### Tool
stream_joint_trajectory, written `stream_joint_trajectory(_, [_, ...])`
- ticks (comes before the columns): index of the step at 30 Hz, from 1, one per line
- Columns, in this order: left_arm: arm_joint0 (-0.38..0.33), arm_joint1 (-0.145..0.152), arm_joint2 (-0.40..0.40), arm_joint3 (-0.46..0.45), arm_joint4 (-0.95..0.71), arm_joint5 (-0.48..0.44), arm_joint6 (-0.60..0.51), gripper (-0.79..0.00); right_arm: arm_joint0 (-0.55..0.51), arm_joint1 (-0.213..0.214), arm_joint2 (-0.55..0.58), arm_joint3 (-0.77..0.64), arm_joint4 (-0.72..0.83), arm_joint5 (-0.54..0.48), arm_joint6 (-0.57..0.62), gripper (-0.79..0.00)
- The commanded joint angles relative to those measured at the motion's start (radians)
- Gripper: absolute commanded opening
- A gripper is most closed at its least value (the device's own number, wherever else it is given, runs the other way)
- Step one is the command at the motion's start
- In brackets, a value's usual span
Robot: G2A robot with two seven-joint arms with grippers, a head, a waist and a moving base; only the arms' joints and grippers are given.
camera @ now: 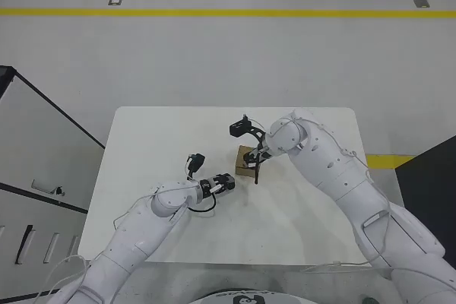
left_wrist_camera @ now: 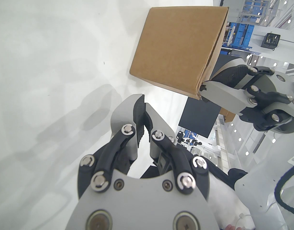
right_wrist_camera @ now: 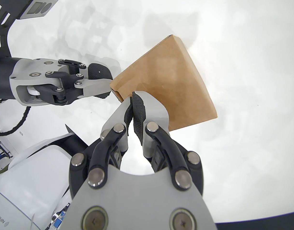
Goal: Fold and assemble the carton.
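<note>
Risk: left fingers (left_wrist_camera: 123,113) pressed together, empty, tips just beside carton (left_wrist_camera: 175,48) corner. Shove from here likely twists barely opened carton out of thin pinch. Cause: right fingers (right_wrist_camera: 156,113) clamp carton edge only.
Carton tilted up, mid-worktop (camera: 304,220), just 12 o'clock of centre.
Left arm enters from 7 o'clock, forearm stretched toward carton's 7 o'clock.
Right arm enters from 4 o'clock, elbow folded, wrist angled down onto carton's 4 o'clock edge.
</note>
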Motion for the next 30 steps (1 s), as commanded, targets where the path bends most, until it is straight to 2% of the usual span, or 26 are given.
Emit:
stream_joint_trajectory(1, [0.000, 0.000, 0.000, 0.000, 0.000, 0.000, 0.000, -0.785, 0.002, -0.001, -0.002, 0.004, 0.000, 0.000, 0.000, -0.785])
stream_joint_trajectory(30, [0.000, 0.000, 0.000, 0.000, 0.000, 0.000, 0.000, -0.785, -0.003, 0.005, -0.001, -0.004, -0.002, 0.010, -0.001, -0.785])
